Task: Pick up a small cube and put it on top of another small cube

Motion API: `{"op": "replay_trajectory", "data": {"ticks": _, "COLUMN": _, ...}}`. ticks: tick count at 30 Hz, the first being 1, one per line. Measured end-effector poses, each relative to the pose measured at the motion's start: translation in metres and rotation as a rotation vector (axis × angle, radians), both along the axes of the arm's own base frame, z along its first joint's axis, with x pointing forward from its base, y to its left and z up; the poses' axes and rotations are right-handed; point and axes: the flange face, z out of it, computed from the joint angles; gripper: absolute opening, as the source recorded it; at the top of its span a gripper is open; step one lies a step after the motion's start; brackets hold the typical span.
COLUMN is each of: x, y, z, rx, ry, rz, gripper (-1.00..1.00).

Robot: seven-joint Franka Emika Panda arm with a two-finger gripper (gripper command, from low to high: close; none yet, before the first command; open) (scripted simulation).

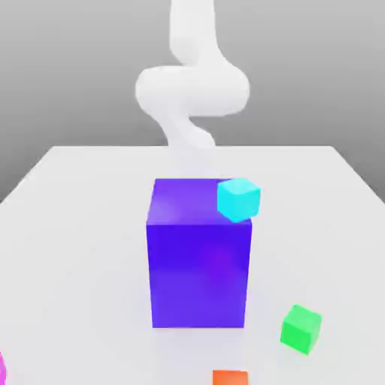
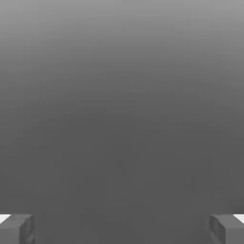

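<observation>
while the hand [image 2: 122, 228] gapes wide, the magenta cube [image 1: 1, 368] lies at the picture's left edge.

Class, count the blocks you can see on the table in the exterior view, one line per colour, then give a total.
Blue-purple: 1, the large block
Cyan: 1, a small cube
Green: 1, a small cube
Orange: 1, a cube cut by the picture's edge
Magenta-pink: 1, a sliver at the edge
Total: 5
</observation>
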Motion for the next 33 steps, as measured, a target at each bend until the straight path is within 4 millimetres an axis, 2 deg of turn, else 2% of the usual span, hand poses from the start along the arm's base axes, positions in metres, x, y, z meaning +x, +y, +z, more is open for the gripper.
{"op": "replay_trajectory", "data": {"ticks": 4, "x": 0.048, "y": -0.032, "z": -0.046, "rx": 0.126, "ry": 0.108, "rz": -0.079, "gripper": 0.00}}
{"op": "replay_trajectory", "data": {"ticks": 8, "x": 0.088, "y": -0.063, "z": -0.098, "rx": 0.232, "ry": 0.209, "rz": -0.172, "gripper": 0.00}}
{"op": "replay_trajectory", "data": {"ticks": 12, "x": 0.119, "y": -0.094, "z": -0.154, "rx": 0.319, "ry": 0.305, "rz": -0.282, "gripper": 0.00}}
{"op": "replay_trajectory", "data": {"ticks": 16, "x": 0.141, "y": -0.125, "z": -0.214, "rx": 0.388, "ry": 0.394, "rz": -0.405, "gripper": 0.00}}
{"op": "replay_trajectory", "data": {"ticks": 21, "x": 0.155, "y": -0.170, "z": -0.290, "rx": 0.447, "ry": 0.490, "rz": -0.583, "gripper": 0.00}}
{"op": "replay_trajectory", "data": {"ticks": 25, "x": 0.157, "y": -0.198, "z": -0.349, "rx": 0.468, "ry": 0.557, "rz": -0.720, "gripper": 0.00}}
{"op": "replay_trajectory", "data": {"ticks": 33, "x": 0.136, "y": -0.263, "z": -0.455, "rx": 0.448, "ry": 0.646, "rz": -1.020, "gripper": 0.00}}
